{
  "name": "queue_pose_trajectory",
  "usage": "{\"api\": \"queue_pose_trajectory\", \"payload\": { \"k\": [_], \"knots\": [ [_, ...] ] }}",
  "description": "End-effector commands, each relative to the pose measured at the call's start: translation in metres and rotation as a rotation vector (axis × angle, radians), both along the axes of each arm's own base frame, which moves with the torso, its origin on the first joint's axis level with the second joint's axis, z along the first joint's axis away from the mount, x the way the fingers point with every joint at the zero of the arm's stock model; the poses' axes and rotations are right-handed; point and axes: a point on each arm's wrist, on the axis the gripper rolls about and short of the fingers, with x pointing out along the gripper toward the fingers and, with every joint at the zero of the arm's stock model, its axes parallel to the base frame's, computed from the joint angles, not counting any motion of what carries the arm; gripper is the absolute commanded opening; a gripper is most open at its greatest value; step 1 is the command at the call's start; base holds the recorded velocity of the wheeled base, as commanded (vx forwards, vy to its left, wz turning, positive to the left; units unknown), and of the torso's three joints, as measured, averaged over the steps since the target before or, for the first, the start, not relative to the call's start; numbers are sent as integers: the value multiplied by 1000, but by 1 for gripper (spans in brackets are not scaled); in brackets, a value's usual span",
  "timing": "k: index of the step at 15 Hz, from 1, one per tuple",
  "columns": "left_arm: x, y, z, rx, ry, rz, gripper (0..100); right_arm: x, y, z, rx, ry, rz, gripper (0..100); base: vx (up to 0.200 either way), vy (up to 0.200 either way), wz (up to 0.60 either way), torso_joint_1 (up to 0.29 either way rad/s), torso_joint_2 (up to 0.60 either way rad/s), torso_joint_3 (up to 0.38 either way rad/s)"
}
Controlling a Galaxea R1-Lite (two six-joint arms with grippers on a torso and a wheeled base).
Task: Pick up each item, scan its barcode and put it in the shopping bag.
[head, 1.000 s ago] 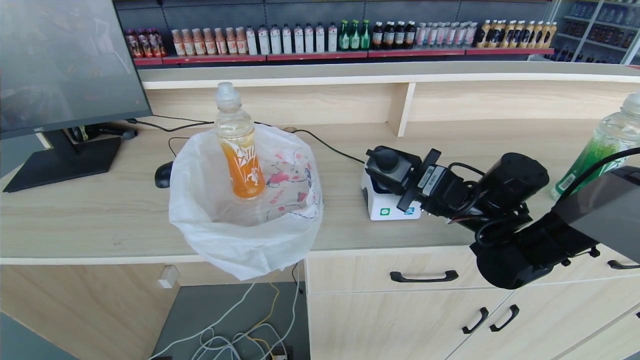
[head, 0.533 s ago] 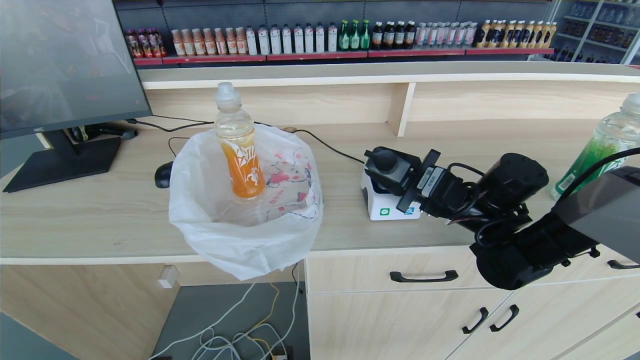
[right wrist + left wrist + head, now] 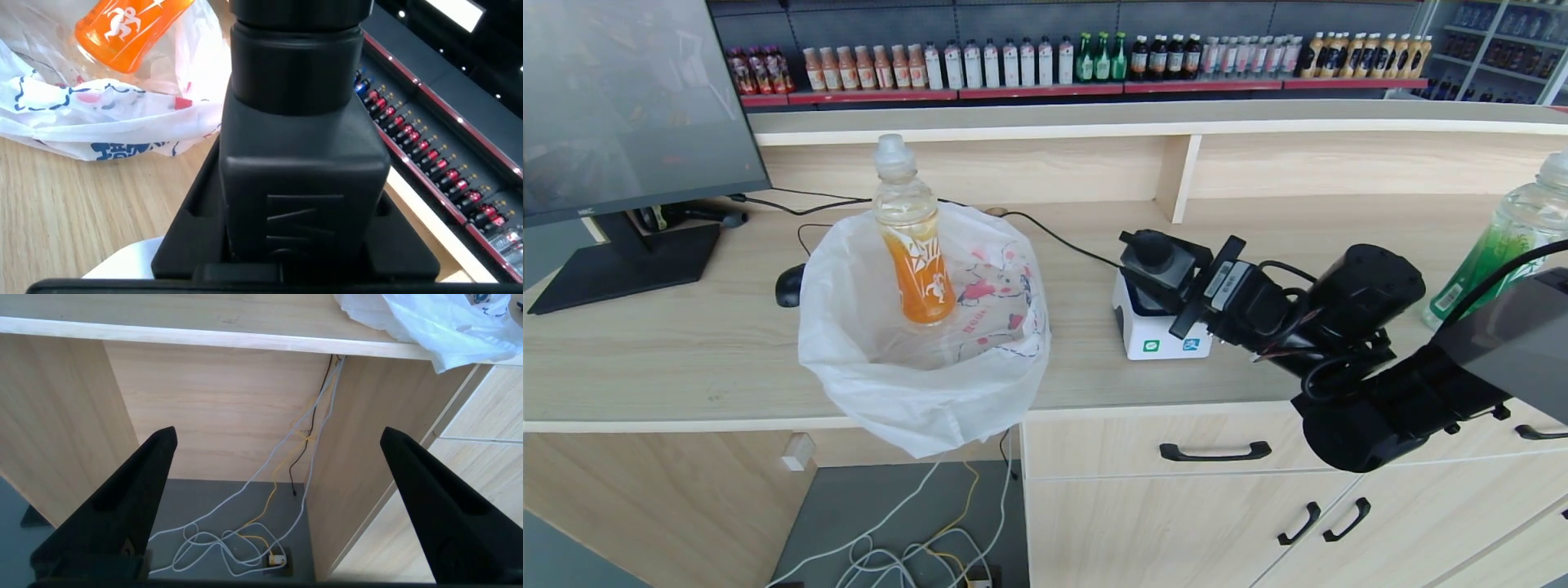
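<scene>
**A:** ok, head cam first, what have we got?

**B:** Pale wooden counter [image 3: 645, 359] with a white bag [image 3: 923, 384] slumped over its front edge. An orange bottle [image 3: 915, 245] stands upright inside, neck and cap poking out above the rim. Just right of the bag is a white barcode scanner. The right gripper [image 3: 1188, 286] is clamped on a black bottle [image 3: 1156, 257] directly above that scanner. Honestly can't tell if the bottle touches the scanner or sits just clear of it.

**A:** any other items?

**B:** A green bottle [image 3: 1494, 245], upright at the far right of the counter, well apart from the bag. A monitor [image 3: 629, 98] and a mouse [image 3: 788, 286] are over on the left, the mouse just beside the bag. A shelf [image 3: 1078, 88] of drinks runs along the back wall.

**A:** left wrist cam?

**B:** The left gripper [image 3: 276, 437] hangs below the counter's edge, jaws spread wide with nothing between them. Beyond it, cables [image 3: 237, 539] lie tangled on the floor, and a corner of the bag [image 3: 433, 327] droops over the counter lip.

**A:** and the right wrist?

**B:** The black bottle sits dead centre, right up against the camera. Beyond it the bag [image 3: 98, 122] lies crumpled on the wood, with the orange bottle [image 3: 131, 24] inside.
</scene>
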Motion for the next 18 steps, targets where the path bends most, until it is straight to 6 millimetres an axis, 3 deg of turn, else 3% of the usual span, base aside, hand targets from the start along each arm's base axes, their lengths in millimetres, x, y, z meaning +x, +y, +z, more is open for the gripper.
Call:
{"api": "queue_pose_trajectory", "payload": {
  "k": [1,3,5,10,14,18],
  "knots": [
    [0,0,0,0,0,0,100,-9,8,11,27,-14,12,0,0,0,0,0,0,0],
    [0,0,0,0,-1,0,100,-19,23,21,92,14,28,0,0,0,0,0,0,0],
    [0,0,0,0,-1,0,100,-34,25,34,202,99,18,0,0,0,0,0,0,0],
    [0,0,0,0,-1,0,100,-71,10,47,490,355,-39,0,0,0,0,0,0,0],
    [0,0,0,1,-1,0,100,-78,5,41,795,523,-180,0,0,0,0,0,0,0],
    [0,0,0,0,0,0,100,-76,5,38,863,528,-258,0,0,0,0,0,0,0]
  ]
}}
